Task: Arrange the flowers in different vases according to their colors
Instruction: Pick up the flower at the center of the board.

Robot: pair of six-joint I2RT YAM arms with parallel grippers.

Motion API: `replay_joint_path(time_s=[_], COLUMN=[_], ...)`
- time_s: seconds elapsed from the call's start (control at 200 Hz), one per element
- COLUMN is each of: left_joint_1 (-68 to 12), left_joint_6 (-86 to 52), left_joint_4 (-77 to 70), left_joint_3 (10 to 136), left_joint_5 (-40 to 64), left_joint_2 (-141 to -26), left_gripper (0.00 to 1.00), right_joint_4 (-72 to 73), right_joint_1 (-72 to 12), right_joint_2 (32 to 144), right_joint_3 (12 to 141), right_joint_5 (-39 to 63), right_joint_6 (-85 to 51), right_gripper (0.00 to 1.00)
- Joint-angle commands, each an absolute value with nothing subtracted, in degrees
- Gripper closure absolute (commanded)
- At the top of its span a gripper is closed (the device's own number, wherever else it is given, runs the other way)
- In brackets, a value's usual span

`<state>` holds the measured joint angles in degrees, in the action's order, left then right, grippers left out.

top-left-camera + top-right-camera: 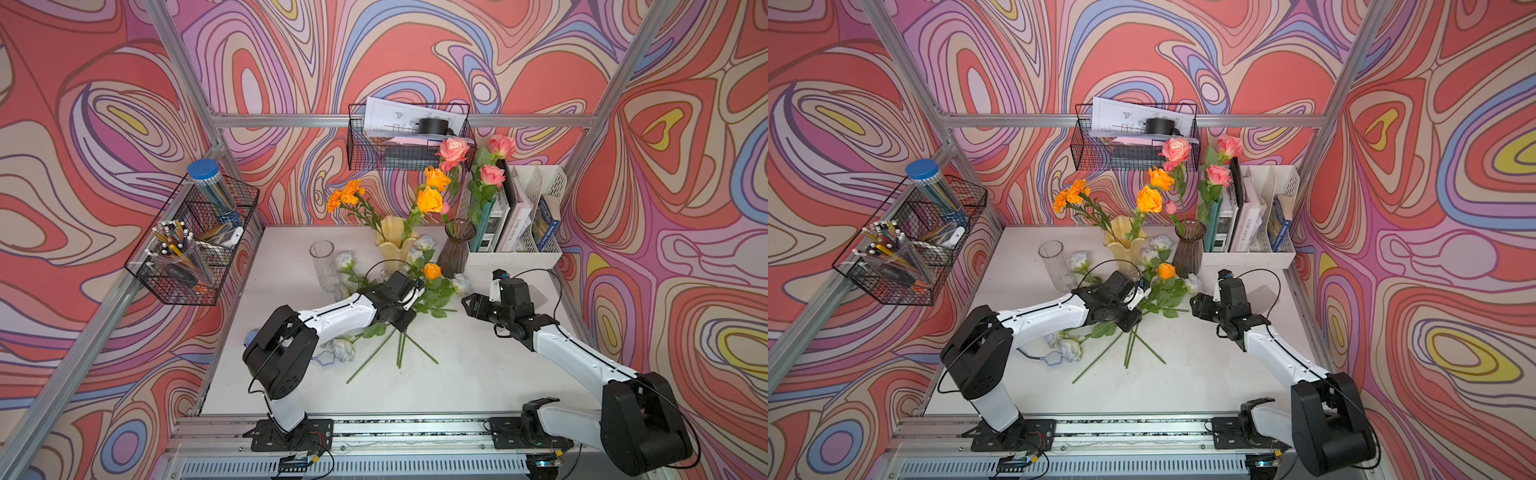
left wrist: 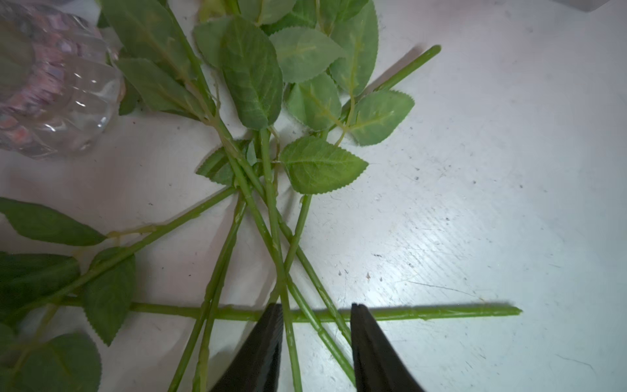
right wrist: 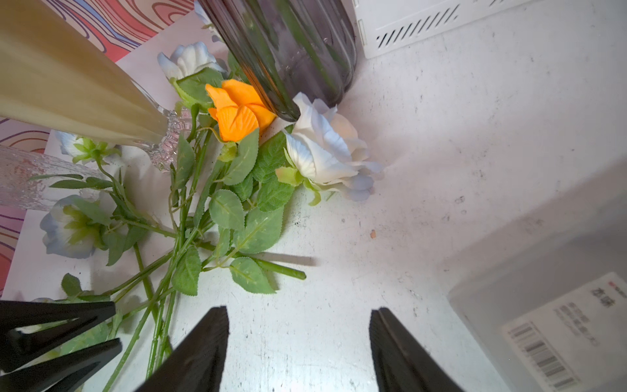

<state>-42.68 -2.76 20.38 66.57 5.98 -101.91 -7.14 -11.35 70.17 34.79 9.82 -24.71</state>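
Straddling flower stems point(image 2: 273, 217), left end effector point(image 2: 317, 308) narrowly parted, nothing clamped; right end effector point(image 3: 298, 315) wide, empty, over table point(image 3: 441, 169).

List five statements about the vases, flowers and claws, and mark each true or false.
1. The clear vase holds no flowers. True.
2. The purple vase holds orange blooms. False: pink roses stand in it.
3. An orange rose lies on the table beside white roses. True.
4. The right claw grips a stem. False: it is open and empty.
5. The yellow vase is empty. False: orange flowers stand in it.
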Motion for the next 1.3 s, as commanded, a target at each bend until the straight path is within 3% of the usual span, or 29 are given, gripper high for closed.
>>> replay_joint_path(time_s=[0.0,0.33,0.611,1.097,1.297], left_joint_1=[-42.8,-42.8,-42.8,-42.8,-43.0], left_joint_6=[-1.5,-0.8,-0.2,0.8,1.8], left_joint_4=[25.2,25.8,25.0,23.4,23.2], left_joint_3=[67.8,69.8,69.9,69.7,70.0], left_joint_5=[3.4,0.8,0.2,1.1,3.9], left_joint_2=[-103.7,-107.3,-109.9,-103.3,-97.7], left_gripper=[0.63,0.67,0.83,0.97,0.98], right_joint_4=[-6.6,-6.0,-6.1,-6.3,-6.2], right_joint_1=[-11.0,-10.8,-10.8,-10.7,-10.7], right_joint_2=[68.7,68.6,68.6,68.5,68.2], right_joint_3=[33.7,33.4,33.7,33.9,33.8], right_joint_5=[10.2,10.6,10.4,9.9,9.4], right_joint_6=[-24.3,-24.3,-24.2,-24.1,-24.1], right_gripper=[0.33,0.33,0.33,0.33,0.33])
